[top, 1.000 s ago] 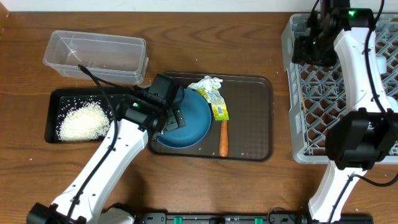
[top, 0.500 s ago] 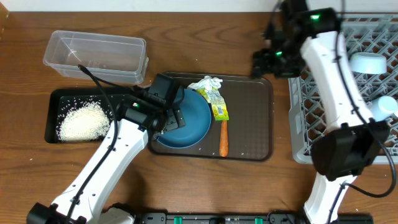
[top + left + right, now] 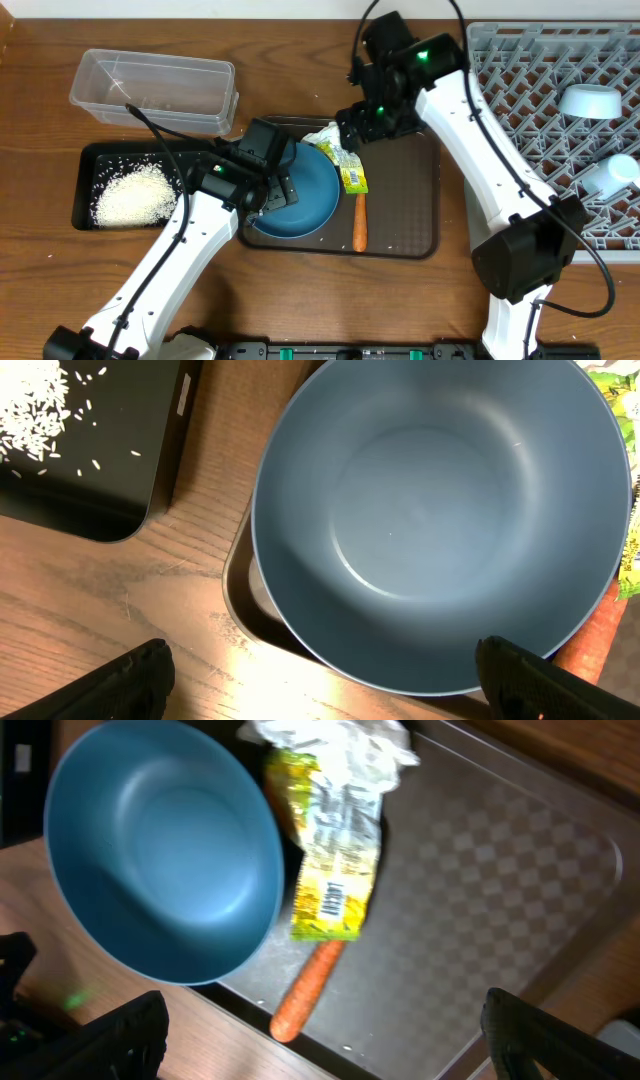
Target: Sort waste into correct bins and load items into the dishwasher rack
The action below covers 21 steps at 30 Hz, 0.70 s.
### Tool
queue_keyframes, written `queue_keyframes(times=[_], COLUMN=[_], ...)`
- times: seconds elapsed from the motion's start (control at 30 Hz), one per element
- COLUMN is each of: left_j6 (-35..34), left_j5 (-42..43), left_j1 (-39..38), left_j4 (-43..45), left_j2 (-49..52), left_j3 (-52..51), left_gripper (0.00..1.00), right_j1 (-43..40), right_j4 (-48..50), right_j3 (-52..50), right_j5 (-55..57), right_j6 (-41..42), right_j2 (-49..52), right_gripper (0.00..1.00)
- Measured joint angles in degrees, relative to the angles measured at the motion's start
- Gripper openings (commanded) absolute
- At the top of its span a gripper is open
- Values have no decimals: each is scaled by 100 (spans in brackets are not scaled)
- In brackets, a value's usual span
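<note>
On the brown tray (image 3: pixel 400 200) in the middle of the counter (image 3: pixel 300 300), the blue dish (image 3: pixel 315 190) sits at its left end, the carrot (image 3: pixel 360 224) just right of it; the left tool (image 3: pixel 320 660) hangs over the dish, spread wide, empty. Farther back, the right tool (image 3: pixel 322 1010), likewise wide and empty, hovers above the wrapper (image 3: pixel 353 172) and tissue (image 3: pixel 335 133) at the tray's far edge. Beyond, the clear tub (image 3: pixel 150 85) stands toward the counter's far left corner.

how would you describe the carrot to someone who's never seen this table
Find the brown serving tray in the middle of the table. Beside the dark blue dish on it lies the carrot, one end at the green-yellow wrapper. It is the only orange thing there, slim and tapered.
</note>
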Motion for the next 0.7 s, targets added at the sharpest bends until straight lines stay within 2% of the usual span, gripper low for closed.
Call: queue_keyframes(times=[0.2,0.33,0.7], left_j6=[0,0,0], left_j5=[0,0,0], left_j1=[0,0,-2], left_j4=[0,0,0], left_j2=[0,0,0], left_j3=[0,0,0], left_gripper=[99,99,99], right_j1=[190,127,-1231], right_j4=[201,258,-4], right_j3=[-4,-4,-4], right_j5=[26,297,776], right_j6=[4,291,761], right_j2=[0,0,0], right_gripper=[99,99,99])
